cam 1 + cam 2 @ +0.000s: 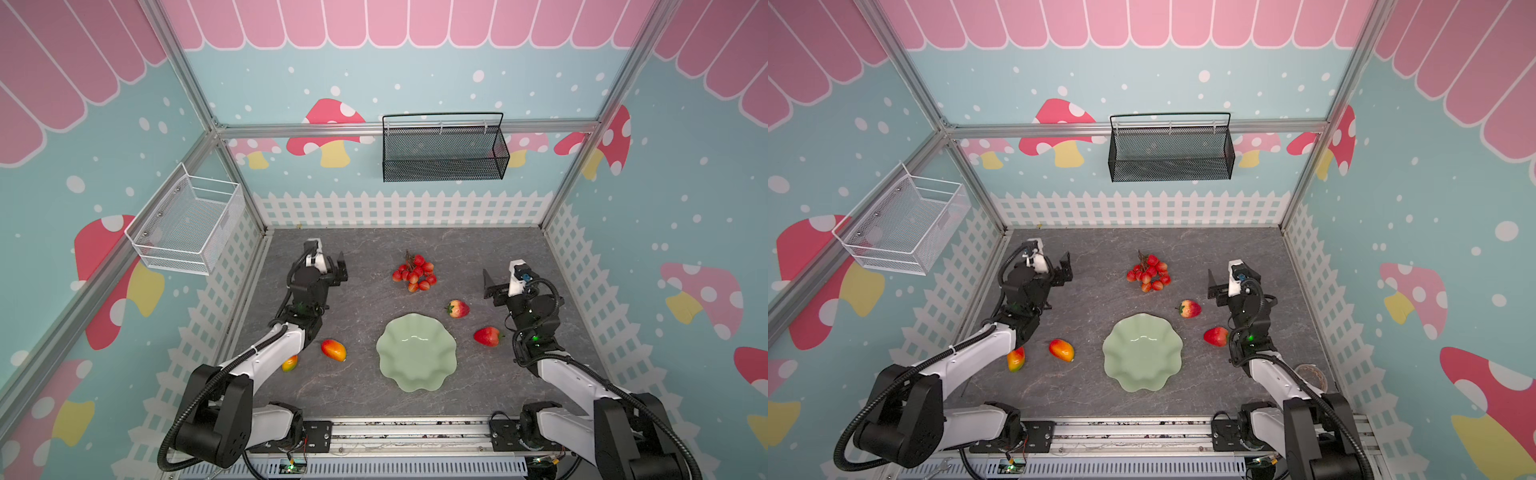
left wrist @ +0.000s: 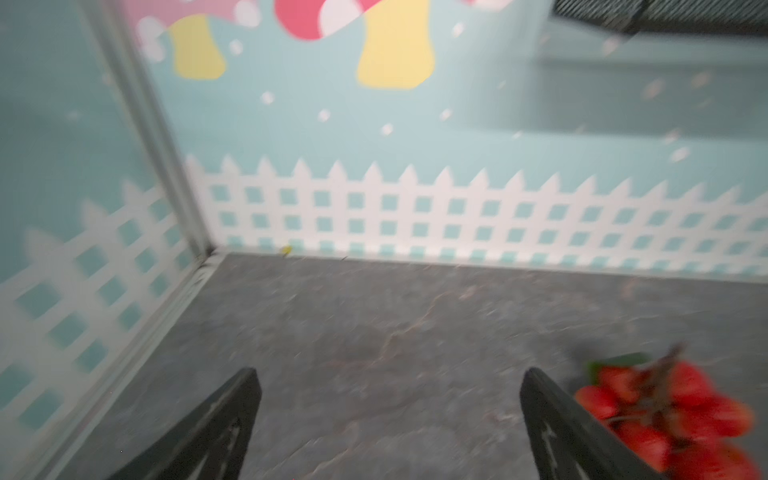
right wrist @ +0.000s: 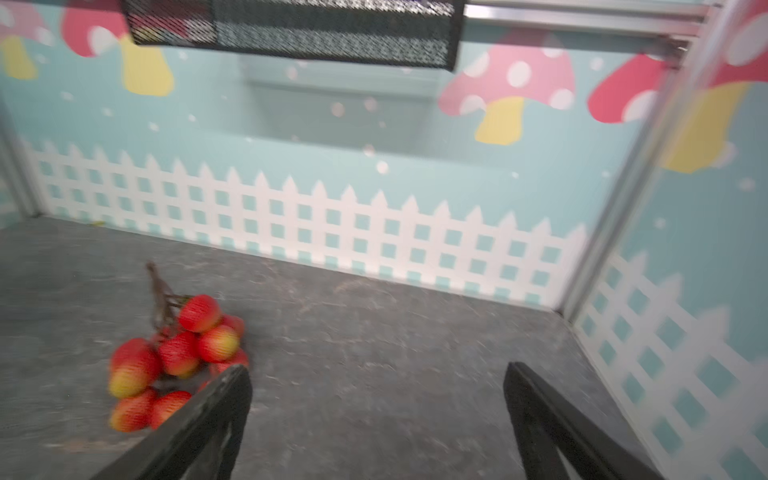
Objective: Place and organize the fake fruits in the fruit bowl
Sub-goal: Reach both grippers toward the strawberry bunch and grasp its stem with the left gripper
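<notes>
- Near the front middle of the tabletop [image 1: 365, 299] sits one fruit bowl [image 1: 417, 353], pale green and wavy-rimmed, its inside bare.
- Two strawberries lie to its right: the far strawberry [image 1: 458, 308] near the rim, the near strawberry [image 1: 487, 336] farther out, close to the right arm [image 1: 565, 374].
- Two mangoes lie to its left: the inner mango [image 1: 333, 349] apart from the rim, the outer mango [image 1: 1016, 359] beside the left arm [image 1: 270, 351].
- One bunch of berries [image 1: 414, 272] lies behind the bowl, stem toward the back wall.
- Left jaws and right jaws flank the berries, both spread wide, gripping nothing.
- Two baskets hang above: one black mesh basket [image 1: 444, 151] at the back, one white wire basket [image 1: 189, 224] at the left.
</notes>
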Available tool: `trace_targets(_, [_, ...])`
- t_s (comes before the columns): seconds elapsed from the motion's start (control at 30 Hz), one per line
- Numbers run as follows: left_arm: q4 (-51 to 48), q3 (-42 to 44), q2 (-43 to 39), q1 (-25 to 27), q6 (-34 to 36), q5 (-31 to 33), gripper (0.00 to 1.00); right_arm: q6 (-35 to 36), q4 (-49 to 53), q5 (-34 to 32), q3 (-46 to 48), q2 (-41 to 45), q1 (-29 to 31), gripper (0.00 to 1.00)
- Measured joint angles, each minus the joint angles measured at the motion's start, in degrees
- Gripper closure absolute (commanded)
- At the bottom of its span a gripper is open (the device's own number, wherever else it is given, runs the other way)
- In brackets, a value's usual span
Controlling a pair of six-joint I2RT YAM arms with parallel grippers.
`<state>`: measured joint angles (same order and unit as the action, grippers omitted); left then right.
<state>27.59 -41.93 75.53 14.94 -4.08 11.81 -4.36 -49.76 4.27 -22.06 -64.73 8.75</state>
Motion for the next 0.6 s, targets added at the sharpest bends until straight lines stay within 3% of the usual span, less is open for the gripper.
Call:
trace_targets(0.13, [-4.2,-15.1,10.6,1.9,-4.9,-12.8,0.26,-1.3,6.7,9.6,-7.7,-5.5,7.3,0.02])
trace_targets(0.27, [-10.3,-26.2,23.4,5.6,-7.8,-19.9,0.31,-4.0,7.7,18.2,-9.3,-10.4,11.2,0.02])
trace_targets(0.43, [-15.2,-32.5,33.5,9.8,-10.6,-21.9,0.39,-5.6,5.9,21.8,-9.0,-14.0,15.3,0.02])
trace_targets(0.6, [-15.8,-36.1,39.1,11.8,-12.4,-21.5,0.43,-6.3,4.6,21.7,-7.7,-13.1,15.3,0.02])
